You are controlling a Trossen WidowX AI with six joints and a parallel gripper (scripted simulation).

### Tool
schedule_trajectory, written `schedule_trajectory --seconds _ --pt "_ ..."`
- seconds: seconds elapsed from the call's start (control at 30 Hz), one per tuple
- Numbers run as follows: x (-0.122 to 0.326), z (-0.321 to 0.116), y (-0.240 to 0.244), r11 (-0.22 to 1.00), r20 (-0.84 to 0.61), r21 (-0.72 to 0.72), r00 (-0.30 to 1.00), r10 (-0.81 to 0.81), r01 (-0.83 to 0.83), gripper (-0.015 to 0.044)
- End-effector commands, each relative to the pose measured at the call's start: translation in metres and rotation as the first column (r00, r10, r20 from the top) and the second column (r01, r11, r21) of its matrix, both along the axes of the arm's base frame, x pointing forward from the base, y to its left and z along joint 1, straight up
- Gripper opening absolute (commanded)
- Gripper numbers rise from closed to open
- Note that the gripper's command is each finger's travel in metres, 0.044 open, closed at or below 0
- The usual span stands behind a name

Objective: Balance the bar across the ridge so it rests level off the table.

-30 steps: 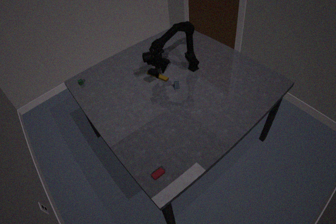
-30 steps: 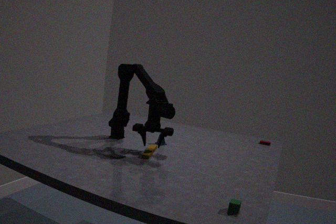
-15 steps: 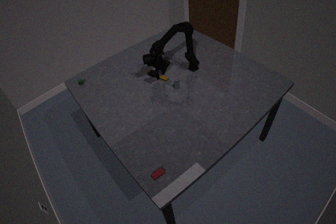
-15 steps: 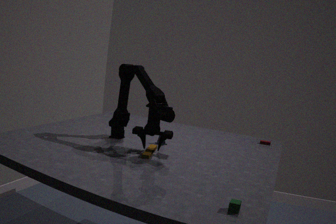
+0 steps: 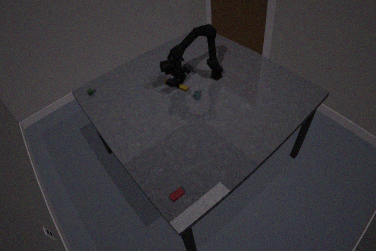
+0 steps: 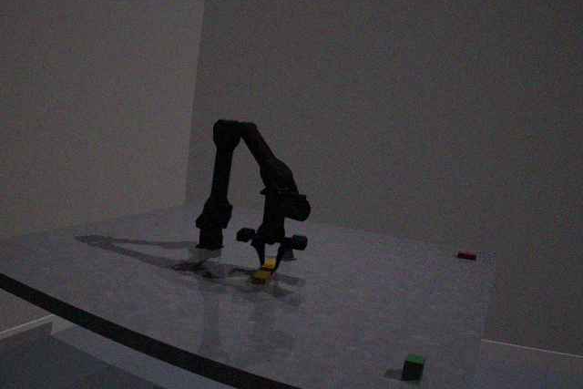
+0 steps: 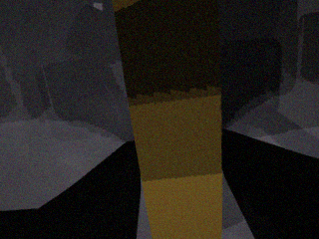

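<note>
Between the fingers of the gripper (image 5: pixel 177 84) (image 6: pixel 269 268) (image 7: pixel 177 138): yellow bar (image 5: pixel 184 87) (image 6: pixel 261 276) (image 7: pixel 184 209), pinched by its sides, ends sticking out both ways. Gripper partly open, at bar width. Bar's down at the table (image 5: pixel 230 126) (image 6: pixel 357 300), off the ridge. Blue-grey ridge (image 5: pixel 197 94) (image 6: pixel 288 255) stands near the hand, nothing on it. Green block (image 5: pixel 90 91) (image 6: pixel 413 367) and red block (image 5: pixel 177 194) (image 6: pixel 466 255) well apart from hand.

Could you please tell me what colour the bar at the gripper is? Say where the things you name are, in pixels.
The bar (image 5: pixel 184 87) (image 6: pixel 261 277) (image 7: pixel 181 206) is yellow, clearest in the wrist view.
</note>
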State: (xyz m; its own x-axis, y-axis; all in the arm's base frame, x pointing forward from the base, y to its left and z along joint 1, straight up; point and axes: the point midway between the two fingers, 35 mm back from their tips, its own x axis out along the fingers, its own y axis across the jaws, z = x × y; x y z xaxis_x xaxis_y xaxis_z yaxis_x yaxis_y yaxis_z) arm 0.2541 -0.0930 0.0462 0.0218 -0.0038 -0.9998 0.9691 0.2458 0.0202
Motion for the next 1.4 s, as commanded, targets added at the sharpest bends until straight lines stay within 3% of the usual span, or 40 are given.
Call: schedule_trajectory --seconds 0.0,0.1,0.23,1.37 --pt "0.0 0.0 0.0 1.0 0.0 0.0 1.0 0.0 0.0 0.0111" --pt "0.0 0.0 0.0 1.0 0.0 0.0 1.0 0.0 0.0 0.0091" --pt "0.001 0.006 0.0 1.0 0.0 0.0 1.0 0.0 0.0 0.0" --pt "0.001 0.092 -0.001 1.0 -0.001 -0.003 1.0 -0.003 0.003 0.0"
